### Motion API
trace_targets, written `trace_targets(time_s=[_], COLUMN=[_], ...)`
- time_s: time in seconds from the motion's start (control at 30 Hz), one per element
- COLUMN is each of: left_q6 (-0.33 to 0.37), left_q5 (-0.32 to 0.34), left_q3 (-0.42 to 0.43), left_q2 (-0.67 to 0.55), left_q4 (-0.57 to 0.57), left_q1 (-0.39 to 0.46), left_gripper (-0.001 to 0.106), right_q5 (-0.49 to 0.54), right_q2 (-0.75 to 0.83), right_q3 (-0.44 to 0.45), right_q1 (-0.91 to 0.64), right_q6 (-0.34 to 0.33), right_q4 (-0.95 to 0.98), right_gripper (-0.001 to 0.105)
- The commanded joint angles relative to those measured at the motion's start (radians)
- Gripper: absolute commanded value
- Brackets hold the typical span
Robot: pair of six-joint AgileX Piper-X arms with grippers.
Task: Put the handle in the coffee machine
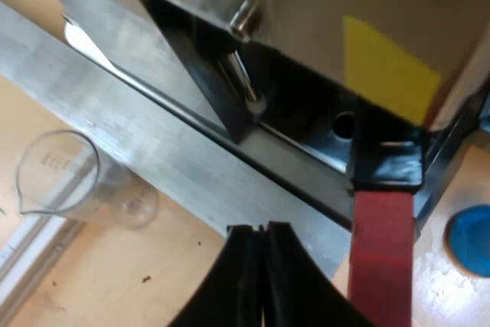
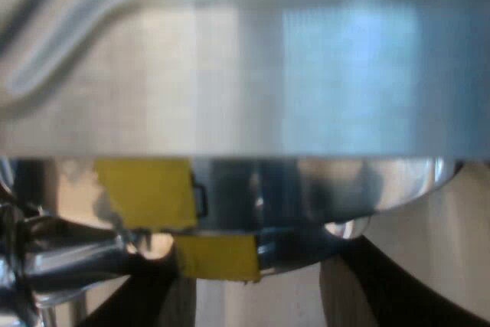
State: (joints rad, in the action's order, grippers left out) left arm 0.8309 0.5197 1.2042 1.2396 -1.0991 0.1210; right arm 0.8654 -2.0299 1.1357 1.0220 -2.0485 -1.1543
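The holder's dark handle (image 1: 387, 165) with its red end (image 1: 381, 254) sticks out from under the espresso machine's front (image 1: 306, 5), just below a yellow tape patch (image 1: 387, 67). My left gripper (image 1: 259, 229) is shut on nothing and hovers by the machine's metal drip tray (image 1: 153, 132), a short way from the red end. My right gripper (image 2: 260, 296) is pressed close to the machine's shiny front (image 2: 245, 89), below its chrome underside (image 2: 321, 189). Its dark fingers (image 2: 406, 289) stand wide apart with nothing between them.
A clear measuring glass (image 1: 65, 181) stands on the wooden table beside the drip tray. A blue tamper (image 1: 471, 239) sits on the table near the red end. The steam wand (image 1: 241, 67) hangs over the tray. Yellow tape (image 2: 145, 189) marks the machine's front.
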Motion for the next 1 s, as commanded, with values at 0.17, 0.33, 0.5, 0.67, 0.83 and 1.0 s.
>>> trace_targets(time_s=[0.17,0.33,0.5,0.67,0.83,1.0], left_q6=[0.010,0.010,0.018,0.036,0.045,0.075], left_q5=[0.043,0.034,0.036,0.047,0.042,0.039], left_q3=[0.003,0.003,0.003,-0.009,-0.042,-0.055], left_q2=[0.061,0.141,0.170,0.170,0.170,0.168], left_q4=[0.000,0.001,0.001,-0.005,-0.012,-0.012], left_q1=[-0.005,-0.005,-0.005,-0.007,-0.013,-0.013], left_gripper=[0.000,0.000,0.000,0.000,0.000,0.000], right_q5=[0.004,0.004,0.004,0.004,0.004,0.004], right_q2=[0.031,0.031,0.031,0.031,0.031,0.031], right_q3=[0.017,0.017,0.017,0.017,0.017,0.017], right_q1=[-0.006,-0.006,-0.006,-0.006,-0.006,-0.006], right_q6=[0.004,0.004,0.004,0.004,0.004,0.004], right_q4=[-0.120,-0.120,-0.120,-0.120,-0.120,-0.120], right_gripper=[0.040,0.040,0.040,0.040,0.040,0.040])
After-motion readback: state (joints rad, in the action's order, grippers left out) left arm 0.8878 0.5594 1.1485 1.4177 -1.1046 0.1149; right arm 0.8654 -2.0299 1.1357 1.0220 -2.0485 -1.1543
